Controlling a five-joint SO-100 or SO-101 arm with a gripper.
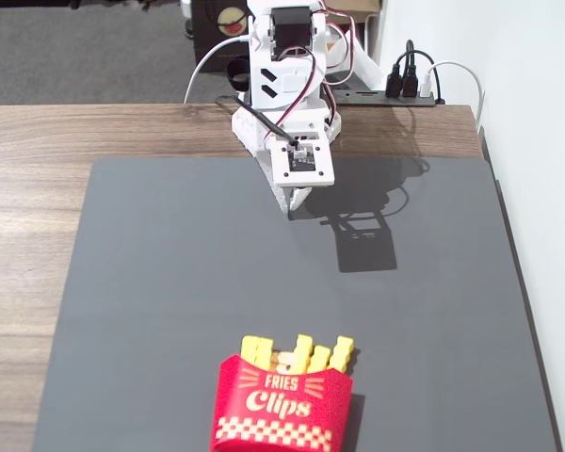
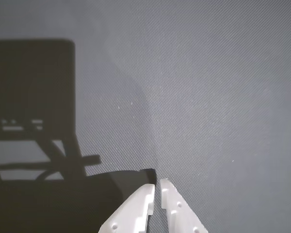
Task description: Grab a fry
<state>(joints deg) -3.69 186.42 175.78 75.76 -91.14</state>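
Several yellow fries [image 1: 299, 354] stand upright in the red "FRIES Clips" carton [image 1: 282, 410] at the near edge of the grey mat in the fixed view. I cannot tell one fry from the others. My white gripper [image 1: 295, 201] hangs at the far end of the mat, well away from the carton, pointing down. In the wrist view the gripper [image 2: 157, 183] has its fingertips almost together with nothing between them, over bare mat. The carton and fries are out of the wrist view.
The grey mat [image 1: 169, 282] lies on a wooden table [image 1: 28, 188]. A white wall runs along the right side. A power strip [image 1: 405, 89] with cables sits behind the arm's base [image 1: 287, 56].
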